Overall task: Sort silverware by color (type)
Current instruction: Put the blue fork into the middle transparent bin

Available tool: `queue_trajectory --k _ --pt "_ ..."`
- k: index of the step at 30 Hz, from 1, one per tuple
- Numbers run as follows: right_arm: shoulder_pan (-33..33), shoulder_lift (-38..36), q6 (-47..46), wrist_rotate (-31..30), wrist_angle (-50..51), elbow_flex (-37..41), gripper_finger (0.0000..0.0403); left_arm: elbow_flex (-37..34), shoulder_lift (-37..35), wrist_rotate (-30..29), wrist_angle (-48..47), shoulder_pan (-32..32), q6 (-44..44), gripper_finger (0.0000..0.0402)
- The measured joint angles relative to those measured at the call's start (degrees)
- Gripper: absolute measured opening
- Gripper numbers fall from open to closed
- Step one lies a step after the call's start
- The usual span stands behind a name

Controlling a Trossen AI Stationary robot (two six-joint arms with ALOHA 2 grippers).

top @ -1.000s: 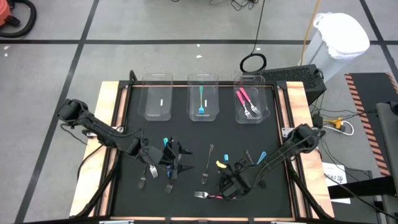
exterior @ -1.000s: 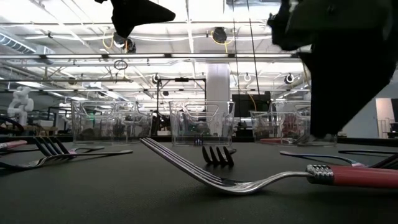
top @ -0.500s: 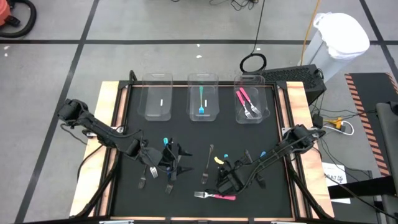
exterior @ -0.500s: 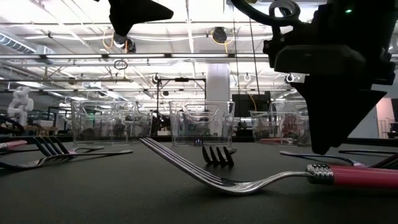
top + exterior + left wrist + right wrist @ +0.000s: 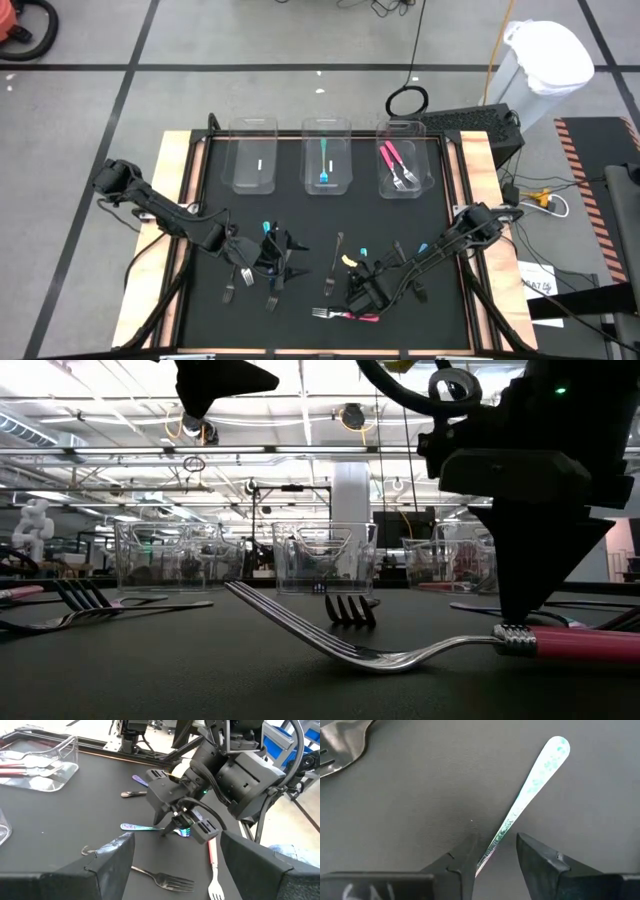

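We note right pincer (image 5: 492, 857) has narrowed, fingers now astride iridescent fork handle (image 5: 530, 790) flat on worktop (image 5: 300, 200), grip not yet made; left pincer (image 5: 285, 262) spread, idle nearby; pickup looks imminent.

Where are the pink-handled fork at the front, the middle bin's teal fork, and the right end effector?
Pink-handled fork (image 5: 585, 644), low view, on its pink handle.
Teal fork (image 5: 325, 166), high view, on its handle, inside the middle bin.
Right end effector (image 5: 496, 851), right wrist view, midway between its fingertips, straddling a shiny handle.
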State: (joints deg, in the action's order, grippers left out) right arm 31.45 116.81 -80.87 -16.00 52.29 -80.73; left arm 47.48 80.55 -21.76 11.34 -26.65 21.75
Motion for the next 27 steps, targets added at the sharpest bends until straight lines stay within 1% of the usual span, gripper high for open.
queue_trajectory --k 6,9,12,16,17,23,27 --pt "-0.2 0.6 0.8 1.3 0.0 0.0 0.0131 0.0 0.0 0.0 0.1 0.0 0.0 0.0295" --pt "-0.3 0.7 0.9 2.3 0.0 0.1 0.0118 0.0 0.0 0.0 0.1 0.0 0.0 0.0295" --pt "-0.3 0.7 0.9 2.6 -0.4 0.1 0.0084 0.0 0.0 0.0 0.1 0.0 0.0 0.0295" --pt "-0.3 0.8 1.0 2.7 -0.9 0.1 0.0021 0.0 0.0 0.0 0.1 0.0 0.0 0.0295" --pt "-0.3 0.8 1.2 2.6 -0.9 0.1 0.0012 0.0 0.0 0.0 0.1 0.0 0.0 0.0295" --pt "-0.4 0.2 2.6 2.6 -1.0 0.2 0.0014 0.0 0.0 0.0 0.0 0.0 -0.1 0.0295" --pt "-0.4 -1.6 4.8 0.6 -0.9 0.4 0.0005 0.0 0.0 0.0 -0.3 0.0 -0.1 0.0295"
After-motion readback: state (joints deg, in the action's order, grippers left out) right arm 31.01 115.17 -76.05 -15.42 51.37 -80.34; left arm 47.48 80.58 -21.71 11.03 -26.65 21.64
